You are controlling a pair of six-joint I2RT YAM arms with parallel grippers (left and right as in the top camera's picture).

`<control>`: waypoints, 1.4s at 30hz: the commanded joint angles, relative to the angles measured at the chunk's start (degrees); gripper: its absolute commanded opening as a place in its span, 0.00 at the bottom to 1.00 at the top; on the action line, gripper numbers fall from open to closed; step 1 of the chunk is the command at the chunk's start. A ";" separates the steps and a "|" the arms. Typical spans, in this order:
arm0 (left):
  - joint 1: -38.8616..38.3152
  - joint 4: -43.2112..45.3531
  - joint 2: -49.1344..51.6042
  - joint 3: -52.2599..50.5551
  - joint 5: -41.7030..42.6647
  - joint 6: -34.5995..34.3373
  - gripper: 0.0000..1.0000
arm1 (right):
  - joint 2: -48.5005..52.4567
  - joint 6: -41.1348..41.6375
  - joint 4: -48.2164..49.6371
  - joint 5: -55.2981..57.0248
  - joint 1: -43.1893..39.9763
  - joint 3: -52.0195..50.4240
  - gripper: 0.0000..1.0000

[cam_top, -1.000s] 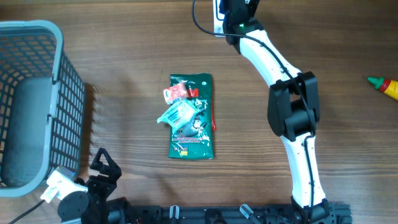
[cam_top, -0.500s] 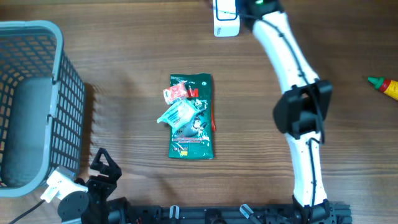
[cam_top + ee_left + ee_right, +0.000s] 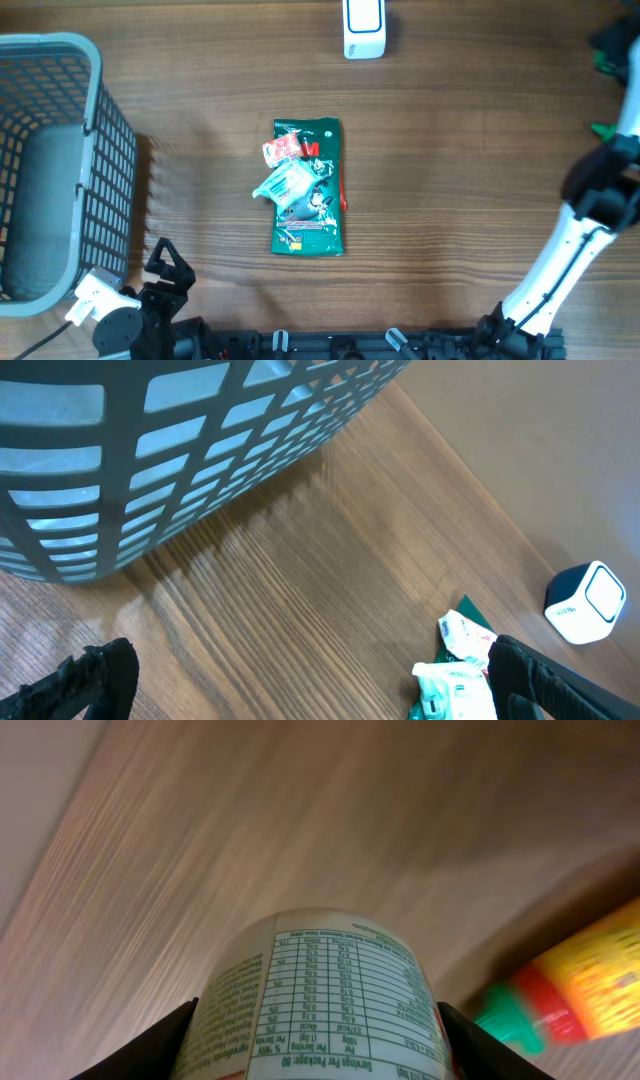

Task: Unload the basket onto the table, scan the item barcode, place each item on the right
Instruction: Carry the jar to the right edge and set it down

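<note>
The right hand (image 3: 318,1042) grips a white container (image 3: 330,975) between its two fingers, one at each lower corner of the right wrist view. The container's rounded body fills the lower middle of that frame, a green-printed nutrition table facing the camera. Beside it, at the lower right of the same view, a blurred bottle (image 3: 570,980) with a green cap and a yellow-and-red body lies on the wooden counter (image 3: 480,150).

From overhead, the right arm runs up the right edge of the frame and its hand sits in the upper right corner. Only the bottle's green tip shows at the edge just below it; the container cannot be made out there.

The white scanner (image 3: 363,28) sits at the top centre of the overhead frame, well apart from that hand. A green pouch (image 3: 312,215) lies flat in the middle of the counter, with small packets (image 3: 285,165) — one red and white, one pale blue — resting on its upper half. A grey-blue mesh basket (image 3: 112,150) takes up the left side.

The left hand (image 3: 305,665) hangs at the lower left of the overhead frame, near the basket — fingers spread wide, nothing between them.
</note>
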 commanded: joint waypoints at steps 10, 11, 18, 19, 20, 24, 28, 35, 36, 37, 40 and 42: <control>0.11 0.02 -0.15 -0.15 -0.76 -0.35 1.00 | 8.35 9.18 1.55 -10.67 -6.84 -1.77 0.46; 0.11 0.02 -0.15 -0.15 -0.76 -0.35 1.00 | 8.46 10.10 1.49 -9.90 -6.82 -1.77 0.47; 0.11 0.02 -0.15 -0.15 -0.76 -0.37 1.00 | 8.17 14.32 1.09 -6.88 -6.60 -1.64 0.79; 0.11 0.02 -0.15 -0.15 -0.76 -0.35 1.00 | 7.82 14.21 0.59 -6.82 -6.80 -1.40 0.83; 0.11 0.02 -0.15 -0.15 -0.76 -0.35 1.00 | 7.28 13.90 0.31 -6.73 -7.02 -1.20 0.90; 0.11 0.02 -0.15 -0.15 -0.76 -0.35 1.00 | 2.82 13.94 -1.31 -5.07 -7.85 0.02 0.99; 0.11 0.02 -0.15 -0.15 -0.76 -0.35 1.00 | -4.35 14.25 -2.62 -5.25 -8.15 0.24 0.99; 0.11 0.02 -0.15 -0.15 -0.76 -0.35 1.00 | -16.04 14.12 -7.58 -7.15 -4.52 0.24 1.00; 0.11 0.00 -0.15 -0.15 -0.76 -0.37 1.00 | -17.35 14.16 -9.44 -7.76 -3.02 0.24 0.99; 0.11 0.02 -0.15 -0.15 -0.76 -0.35 1.00 | -18.14 14.14 -11.02 -8.79 -1.66 0.24 1.00; 0.11 0.02 -0.15 -0.15 -0.76 -0.35 1.00 | -18.78 13.94 -16.41 -13.46 3.06 0.24 0.99; 0.11 0.02 -0.15 -0.15 -0.76 -0.35 1.00 | -18.53 13.49 -19.61 -16.02 6.73 -0.26 0.99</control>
